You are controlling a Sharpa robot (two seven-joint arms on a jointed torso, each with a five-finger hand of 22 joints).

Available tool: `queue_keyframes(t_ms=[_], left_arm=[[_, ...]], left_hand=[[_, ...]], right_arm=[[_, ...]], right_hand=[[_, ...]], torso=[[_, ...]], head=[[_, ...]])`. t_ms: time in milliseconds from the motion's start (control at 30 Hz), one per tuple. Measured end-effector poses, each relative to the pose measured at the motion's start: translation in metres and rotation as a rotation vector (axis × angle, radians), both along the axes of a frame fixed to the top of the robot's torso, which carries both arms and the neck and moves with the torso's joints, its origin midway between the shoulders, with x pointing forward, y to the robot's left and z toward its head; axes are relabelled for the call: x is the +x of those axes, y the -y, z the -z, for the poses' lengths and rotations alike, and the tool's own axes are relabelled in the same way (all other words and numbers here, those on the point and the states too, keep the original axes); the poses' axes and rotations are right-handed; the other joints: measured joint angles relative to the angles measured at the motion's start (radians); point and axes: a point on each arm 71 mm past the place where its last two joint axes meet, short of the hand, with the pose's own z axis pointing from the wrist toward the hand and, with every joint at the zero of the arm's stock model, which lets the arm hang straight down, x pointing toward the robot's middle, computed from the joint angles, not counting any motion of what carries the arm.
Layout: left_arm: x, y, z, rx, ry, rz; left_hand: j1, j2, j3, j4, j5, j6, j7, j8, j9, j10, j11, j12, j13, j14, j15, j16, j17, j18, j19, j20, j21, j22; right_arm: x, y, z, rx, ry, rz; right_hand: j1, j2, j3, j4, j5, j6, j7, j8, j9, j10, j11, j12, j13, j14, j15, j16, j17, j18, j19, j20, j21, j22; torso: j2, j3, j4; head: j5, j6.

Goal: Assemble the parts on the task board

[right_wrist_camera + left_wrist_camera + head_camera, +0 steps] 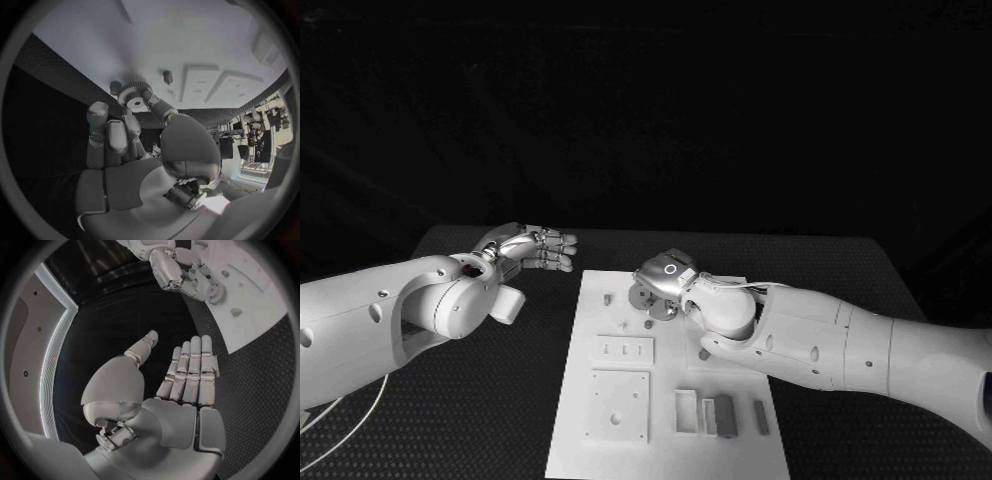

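Grey gear between right hand fingers

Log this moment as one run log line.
left hand: open, off board | right hand: holds gear over board | parts: unassembled

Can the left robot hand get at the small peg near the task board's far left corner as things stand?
Probably yes. The left robot hand hovers open over the black table beside the task board, and nothing lies between it and the peg. The right robot hand works further right.

Head camera looking down at task board, wrist cameras close behind hands, sharing board
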Motion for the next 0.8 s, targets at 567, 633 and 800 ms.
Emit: queue_keyframes(t_ms=[567, 633, 800], left_arm=[[0.0001, 0.0003, 0.0, 0.0, 0.0, 0.0], [0.0001, 0.0004, 0.0, 0.0, 0.0, 0.001], [0.0, -0.0006, -0.0001, 0.0, 0.0, -0.001]], left_hand=[[-0.004, 0.004, 0.0, 0.0, 0.0, 0.0, 0.0, 0.0, 0.0, 0.0, 0.0, 0.0, 0.0, 0.0, 0.0, 0.0, 0.001, 0.0, 0.0, 0.0, 0.0, 0.0], [-0.004, 0.004, 0.0, 0.0, 0.0, 0.0, 0.0, 0.0, 0.0, 0.0, 0.0, 0.0, 0.0, 0.0, 0.0, 0.0, 0.001, 0.0, 0.0, 0.0, 0.0, 0.0], [-0.004, 0.004, 0.0, 0.0, 0.0, 0.0, 0.0, 0.0, 0.0, 0.0, 0.0, 0.0, 0.0, 0.0, 0.0, 0.0, 0.002, 0.0, 0.0, 0.0, 0.0, 0.0]], right_arm=[[0.0027, -0.0017, 0.0017, 0.016, -0.031, -0.006], [0.0026, 0.0005, 0.0049, 0.01, -0.042, -0.002], [0.0052, 0.0079, 0.0057, 0.008, -0.051, 0.016]], right_hand=[[-0.004, -0.004, 0.003, 0.008, 0.0, -0.002, 0.002, -0.009, 0.0, -0.011, 0.004, -0.009, -0.01, 0.0, 0.0, 0.0, -0.013, 0.0, -0.003, 0.0, -0.004, 0.0], [-0.007, -0.007, 0.0, 0.011, 0.0, -0.003, 0.003, -0.01, 0.0, -0.011, 0.004, -0.009, -0.01, 0.0, 0.0, 0.0, -0.013, 0.0, -0.004, 0.0, -0.004, 0.0], [-0.007, -0.006, 0.003, 0.014, 0.0, -0.003, 0.003, -0.011, -0.002, -0.011, 0.004, -0.013, -0.011, 0.0, 0.0, 0.0, -0.013, 0.0, -0.004, 0.0, -0.008, 0.0]], torso=[[0.0, 0.0012, -0.0014], [0.0, 0.0011, -0.0014], [0.0, 0.0012, -0.0015]], head=[[0.004, -0.006], [0.004, -0.007], [0.005, -0.01]])
